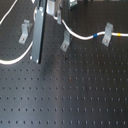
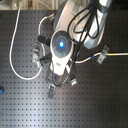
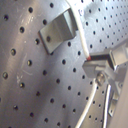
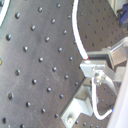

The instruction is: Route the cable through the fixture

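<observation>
The white cable runs across the black perforated board, with its blue band just before a metal clip fixture and its yellow band past it. Another clip stands next to the cable's middle, and a third clip stands to the first exterior view's left. In both wrist views my gripper is shut on the cable close to the board. One clip is beside the held stretch. In the second exterior view the arm hides the gripper.
The cable's slack loops wide on the second exterior view's left and lies at the first exterior view's left edge. Two more clips stand below the arm in the second exterior view. The board is bare toward the first exterior view's bottom.
</observation>
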{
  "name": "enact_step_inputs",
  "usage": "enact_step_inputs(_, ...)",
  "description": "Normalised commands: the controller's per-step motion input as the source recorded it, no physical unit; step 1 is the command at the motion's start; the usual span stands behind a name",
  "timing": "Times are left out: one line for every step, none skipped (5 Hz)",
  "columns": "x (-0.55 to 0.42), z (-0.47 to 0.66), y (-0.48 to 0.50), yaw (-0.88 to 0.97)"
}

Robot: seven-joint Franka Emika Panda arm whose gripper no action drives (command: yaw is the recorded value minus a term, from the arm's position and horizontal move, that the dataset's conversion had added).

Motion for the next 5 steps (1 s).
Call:
enact_step_inputs(-0.029,0.03,-0.06,-0.32)
enact_step_inputs(-0.001,0.33,0.01,-0.03)
enact_step_inputs(-0.132,0.75,0.082,-0.01)
enact_step_inputs(-0.064,0.05,0.021,0.0)
enact_step_inputs(0.002,0.05,0.003,0.0)
